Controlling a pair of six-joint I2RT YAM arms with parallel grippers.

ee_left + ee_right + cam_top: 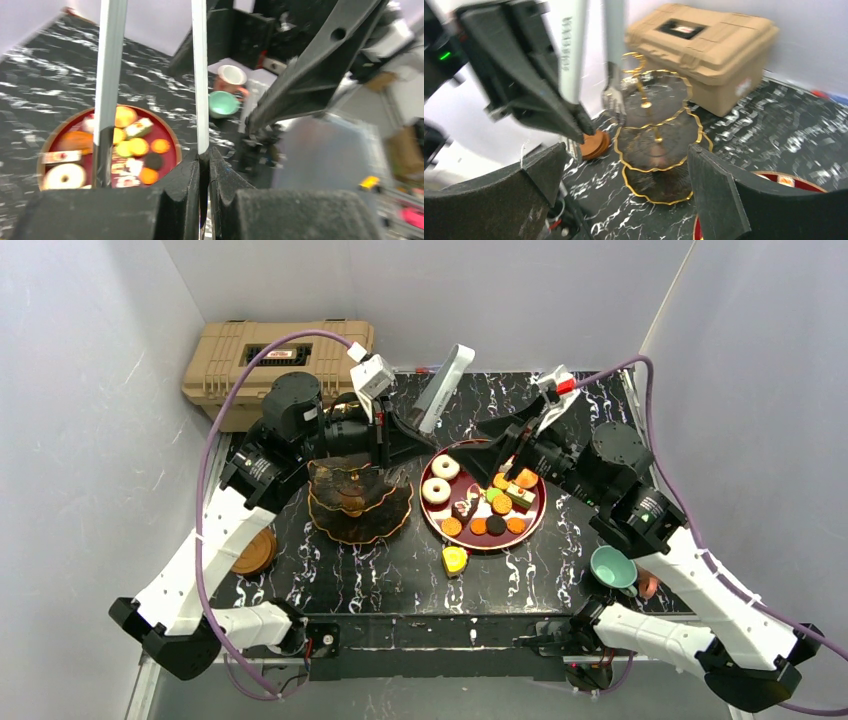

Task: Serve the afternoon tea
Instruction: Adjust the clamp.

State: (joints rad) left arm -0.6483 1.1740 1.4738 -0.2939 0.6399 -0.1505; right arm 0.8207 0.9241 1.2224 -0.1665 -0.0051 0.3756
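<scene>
**Overhead and wrist views.** The left hand [403,440] was clenched on a pair of silver tongs [446,385], which rose tilted over the far part of the black marbled worktop [400,585]. The right hand [626,155] was released, its fingers spread wide, at the far rim of the round red tray [541,512]. Toy sweets [488,508] lay on the tray, and one yellow cake [455,560] lay on the worktop just beside it. The three-tier stand [358,505] stood left of the tray. A teal cup [612,566] sat by the right arm, brown saucers [254,552] by the left arm, and a tan case [262,352] at the far left.
</scene>
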